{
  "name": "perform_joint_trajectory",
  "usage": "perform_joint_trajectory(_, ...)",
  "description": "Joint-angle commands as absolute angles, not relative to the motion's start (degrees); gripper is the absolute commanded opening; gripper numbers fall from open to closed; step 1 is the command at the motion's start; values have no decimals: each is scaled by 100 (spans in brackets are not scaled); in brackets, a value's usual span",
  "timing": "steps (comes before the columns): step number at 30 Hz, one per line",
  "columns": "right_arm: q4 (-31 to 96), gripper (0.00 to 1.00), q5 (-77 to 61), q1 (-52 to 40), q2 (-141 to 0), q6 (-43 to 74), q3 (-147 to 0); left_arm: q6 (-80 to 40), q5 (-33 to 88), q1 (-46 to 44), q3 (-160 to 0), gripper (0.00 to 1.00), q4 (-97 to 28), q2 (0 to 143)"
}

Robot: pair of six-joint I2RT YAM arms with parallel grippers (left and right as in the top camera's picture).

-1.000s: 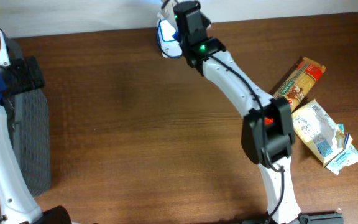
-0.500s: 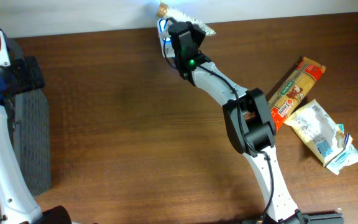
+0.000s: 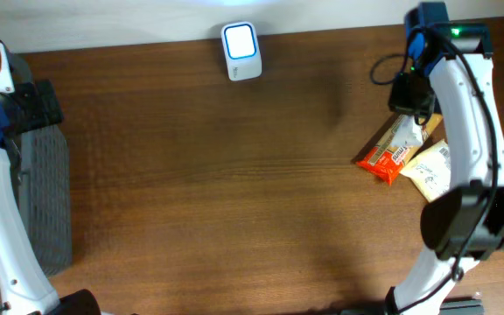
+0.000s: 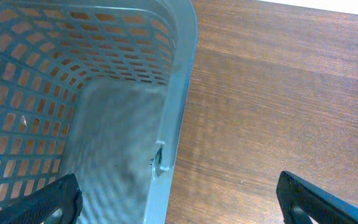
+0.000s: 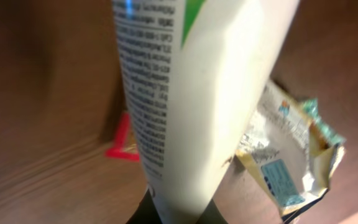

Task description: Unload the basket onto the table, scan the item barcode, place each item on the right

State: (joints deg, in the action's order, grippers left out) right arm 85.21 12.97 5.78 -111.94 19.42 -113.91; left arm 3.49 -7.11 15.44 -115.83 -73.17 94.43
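Observation:
A white packet (image 5: 185, 93) with small black print and a green patch fills the right wrist view, and my right gripper (image 5: 179, 213) is shut on its lower end. From overhead, that gripper (image 3: 409, 93) hangs at the far right of the table, over the orange pasta pack (image 3: 383, 161). The white barcode scanner (image 3: 241, 51) with its blue-lit face stands at the far middle edge, well left of the gripper. My left gripper (image 4: 179, 205) stands wide open over the rim of the grey basket (image 4: 178, 93), holding nothing.
A crumpled white and yellow packet (image 5: 291, 155) with a blue label lies under the held packet, beside the pasta pack's red corner (image 5: 124, 146). The grey mesh basket (image 3: 46, 192) stands at the table's left edge beside the left arm.
My right arm has swung from the scanner at the far middle over to the right side, carrying the white packet above the other packs. The left arm has not moved.

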Motion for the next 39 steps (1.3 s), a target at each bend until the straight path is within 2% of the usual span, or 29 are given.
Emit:
perform_joint_trajectory(1,8466,4,1267,1264,-11681,2449,-10940,421,-735,1555,-11614,99,-7317,9389)
perform_joint_trajectory(2,8462,8,1264,1457,-11922,2449,-10916,421,-735,1555,-11614,99,-7317,9389)
perform_joint_trajectory(5,8534,45,1243,1581,-11861,2383,-11019,421,-735,1555,-11614,99,-7317,9389)
perform_joint_trajectory(7,8982,51,864,1474,-11633,1940,-11489,421,-735,1555,-11614,99,-7317,9389)
perform_joint_trajectory(9,9065,51,-338,1321,-11124,1100,-12018,421,-735,1555,-11614,99,-7317,9389)
perform_joint_trajectory(10,9074,51,-722,1219,-10742,1074,-12333,421,-735,1555,-11614,99,-7317,9389)
perform_joint_trajectory(11,9113,58,-1050,1111,-10320,1076,-12608,421,-735,1555,-11614,99,-7317,9389)
perform_joint_trajectory(12,9113,99,-1481,908,-9594,1098,-12956,421,-735,1555,-11614,99,-7317,9389)
perform_joint_trajectory(17,9113,99,-1481,526,-7802,1157,-13078,421,-735,1555,-11614,99,-7317,9389)
perform_joint_trajectory(21,9111,99,-978,530,-7411,1092,-13074,421,-735,1555,-11614,99,-7317,9389)
perform_joint_trajectory(23,8399,99,-519,530,-7140,1092,-12755,421,-735,1555,-11614,99,-7317,9389)
perform_joint_trajectory(25,6667,99,-375,530,-6326,1092,-11354,421,-735,1555,-11614,99,-7317,9389)
perform_joint_trajectory(30,1409,99,71,530,-3277,1092,-5478,421,-735,1555,-11614,99,-7317,9389)
perform_joint_trajectory(32,150,99,69,530,-2224,1094,-3623,421,-735,1555,-11614,99,-7317,9389)
perform_joint_trajectory(35,-569,99,51,526,-819,1269,-1522,421,-735,1555,-11614,99,-7317,9389)
perform_joint_trajectory(37,-628,99,51,526,-113,1645,-685,421,-735,1555,-11614,99,-7317,9389)
perform_joint_trajectory(39,-755,99,49,526,-19,1747,-274,421,-735,1555,-11614,99,-7319,9389)
